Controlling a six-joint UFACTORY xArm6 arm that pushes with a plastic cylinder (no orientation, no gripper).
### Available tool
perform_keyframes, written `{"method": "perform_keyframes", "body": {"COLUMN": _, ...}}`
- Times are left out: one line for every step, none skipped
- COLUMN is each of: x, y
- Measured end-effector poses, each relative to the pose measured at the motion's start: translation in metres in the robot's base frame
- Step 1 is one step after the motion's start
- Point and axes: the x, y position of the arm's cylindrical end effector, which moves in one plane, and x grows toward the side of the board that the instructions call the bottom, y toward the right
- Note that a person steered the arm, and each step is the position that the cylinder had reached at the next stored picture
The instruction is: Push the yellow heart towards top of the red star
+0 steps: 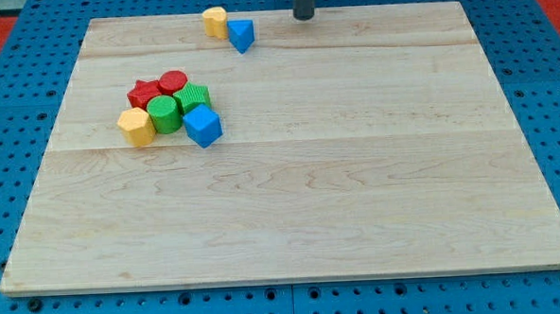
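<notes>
The yellow heart (pixel 215 22) lies near the board's top edge, left of centre, touching a blue triangle-like block (pixel 242 34) on its right. The red star (pixel 145 93) sits in a cluster at the left, below and left of the heart. My tip (pixel 304 17) is at the top edge, right of the blue block and about a block's width or two away from it, touching nothing.
The cluster around the red star holds a red round block (pixel 174 83), a green block (pixel 195 97), a green cylinder (pixel 165 115), a yellow block (pixel 137 127) and a blue cube (pixel 203 125). The wooden board (pixel 357 191) rests on a blue pegboard.
</notes>
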Motion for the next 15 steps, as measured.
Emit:
{"method": "perform_keyframes", "body": {"x": 0.001, "y": -0.071}}
{"method": "perform_keyframes", "body": {"x": 0.001, "y": -0.147}}
{"method": "perform_keyframes", "body": {"x": 0.000, "y": -0.172}}
{"method": "perform_keyframes", "body": {"x": 0.007, "y": -0.188}}
{"method": "perform_keyframes", "body": {"x": 0.021, "y": -0.180}}
{"method": "perform_keyframes", "body": {"x": 0.035, "y": -0.173}}
{"method": "perform_keyframes", "body": {"x": 0.050, "y": -0.164}}
{"method": "perform_keyframes", "body": {"x": 0.063, "y": -0.170}}
{"method": "perform_keyframes", "body": {"x": 0.079, "y": -0.181}}
{"method": "perform_keyframes", "body": {"x": 0.087, "y": -0.184}}
{"method": "perform_keyframes", "body": {"x": 0.087, "y": -0.192}}
{"method": "perform_keyframes", "body": {"x": 0.095, "y": -0.200}}
{"method": "perform_keyframes", "body": {"x": 0.102, "y": -0.200}}
{"method": "perform_keyframes", "body": {"x": 0.115, "y": -0.198}}
{"method": "perform_keyframes", "body": {"x": 0.132, "y": -0.177}}
